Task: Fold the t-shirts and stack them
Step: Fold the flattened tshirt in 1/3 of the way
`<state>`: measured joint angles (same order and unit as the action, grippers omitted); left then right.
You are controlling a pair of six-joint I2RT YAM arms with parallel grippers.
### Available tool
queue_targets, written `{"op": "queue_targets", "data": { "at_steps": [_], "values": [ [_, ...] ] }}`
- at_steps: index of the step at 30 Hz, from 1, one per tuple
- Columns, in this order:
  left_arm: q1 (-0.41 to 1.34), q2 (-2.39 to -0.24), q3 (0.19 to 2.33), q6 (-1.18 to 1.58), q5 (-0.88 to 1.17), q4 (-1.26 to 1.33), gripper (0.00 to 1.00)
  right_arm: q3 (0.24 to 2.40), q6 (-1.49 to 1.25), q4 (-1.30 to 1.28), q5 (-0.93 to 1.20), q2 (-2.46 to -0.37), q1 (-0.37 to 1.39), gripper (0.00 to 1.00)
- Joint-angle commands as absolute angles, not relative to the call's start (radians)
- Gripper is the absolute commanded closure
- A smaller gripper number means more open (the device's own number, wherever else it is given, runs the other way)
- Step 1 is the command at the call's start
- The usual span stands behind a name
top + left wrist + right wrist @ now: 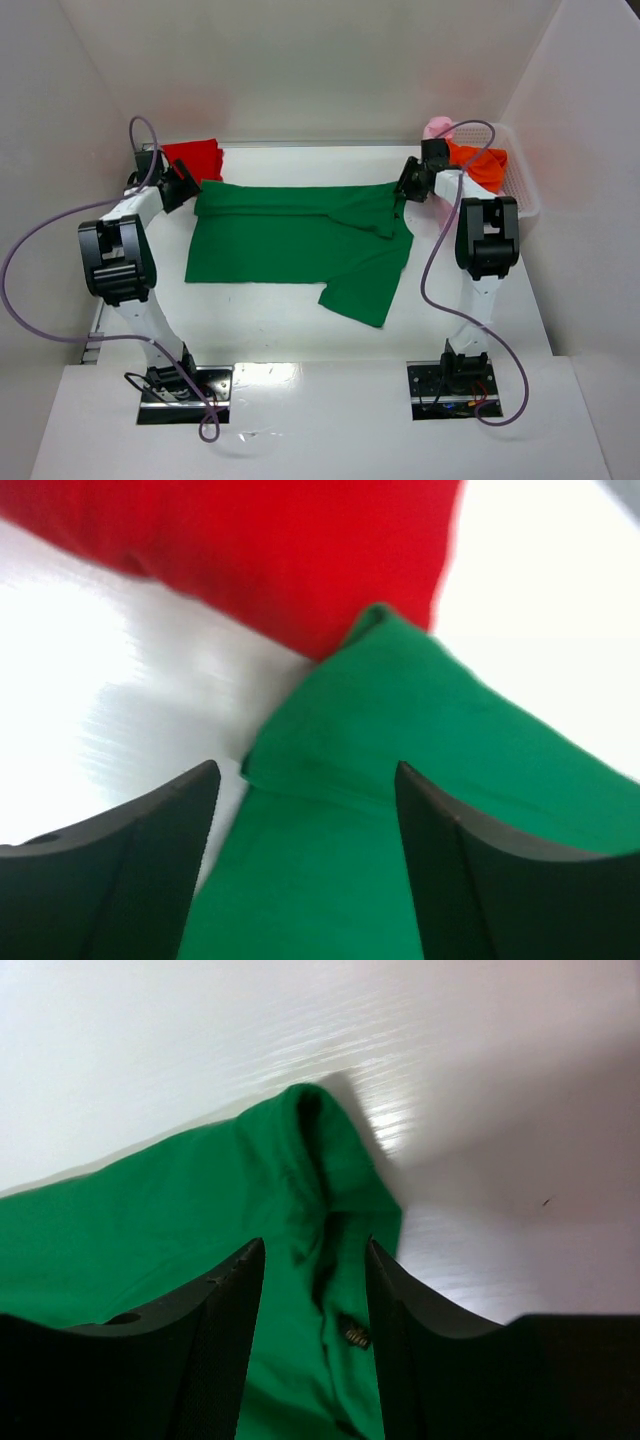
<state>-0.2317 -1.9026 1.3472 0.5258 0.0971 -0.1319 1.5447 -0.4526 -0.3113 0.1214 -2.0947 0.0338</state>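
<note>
The dark green t-shirt lies spread on the white table, its far edge folded over and one sleeve sticking out at the near right. My left gripper is open over the shirt's far left corner, both fingers above the edge of the cloth. My right gripper is open over the far right corner, with bunched cloth between its fingers. The red t-shirt lies folded at the far left, just behind the green corner. The orange t-shirt and the pale pink t-shirt lie in the basket.
A white mesh basket stands at the far right, beside the right arm. White walls close in the table at the back and on both sides. Purple cables loop from both arms.
</note>
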Motion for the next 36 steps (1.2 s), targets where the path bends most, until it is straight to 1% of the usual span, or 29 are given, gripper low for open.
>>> {"op": "queue_targets", "data": {
  "at_steps": [1, 2, 3, 8, 11, 14, 17, 20, 23, 26, 33, 36],
  "values": [
    [-0.236, -1.782, 1.334, 0.497, 0.160, -0.127, 0.14, 1.529, -0.445, -0.274, 0.187, -1.936, 0.037, 0.46],
    [-0.236, -1.751, 1.324, 0.497, 0.161, -0.137, 0.10, 1.516, -0.445, -0.264, 0.216, -1.924, 0.047, 0.46],
    [-0.236, -1.734, 1.315, 0.497, 0.173, -0.138, 0.08, 1.506, -0.435, -0.264, 0.239, -1.915, 0.048, 0.45],
    [-0.236, -1.616, 1.245, 0.479, 0.193, -0.177, 0.04, 1.455, -0.441, -0.232, 0.348, -1.816, 0.070, 0.37],
    [-0.236, -1.539, 1.219, 0.477, 0.193, -0.221, 0.02, 1.419, -0.469, -0.255, 0.274, -1.736, 0.100, 0.30],
    [-0.213, -1.446, 1.178, 0.469, 0.193, -0.282, 0.01, 1.332, -0.476, -0.294, 0.142, -1.615, 0.140, 0.21],
    [-0.150, -1.362, 1.125, 0.460, 0.141, -0.326, 0.00, 1.210, -0.503, -0.298, 0.137, -1.499, 0.149, 0.14],
    [-0.108, -1.291, 1.076, 0.483, 0.087, -0.384, 0.00, 1.049, -0.529, -0.283, 0.126, -1.372, 0.149, 0.11],
    [-0.075, -1.235, 1.040, 0.498, 0.039, -0.420, 0.00, 0.966, -0.549, -0.311, 0.126, -1.287, 0.149, 0.08],
    [-0.058, -1.174, 1.016, 0.520, 0.023, -0.468, 0.00, 0.917, -0.569, -0.368, 0.126, -1.200, 0.149, 0.02],
    [-0.051, -1.128, 1.006, 0.513, 0.003, -0.576, 0.00, 0.842, -0.647, -0.500, 0.140, -1.122, 0.149, 0.01],
    [-0.051, -1.160, 1.009, 0.500, -0.035, -0.612, 0.00, 0.802, -0.675, -0.535, 0.123, -1.104, 0.149, 0.01]
  ]
}}
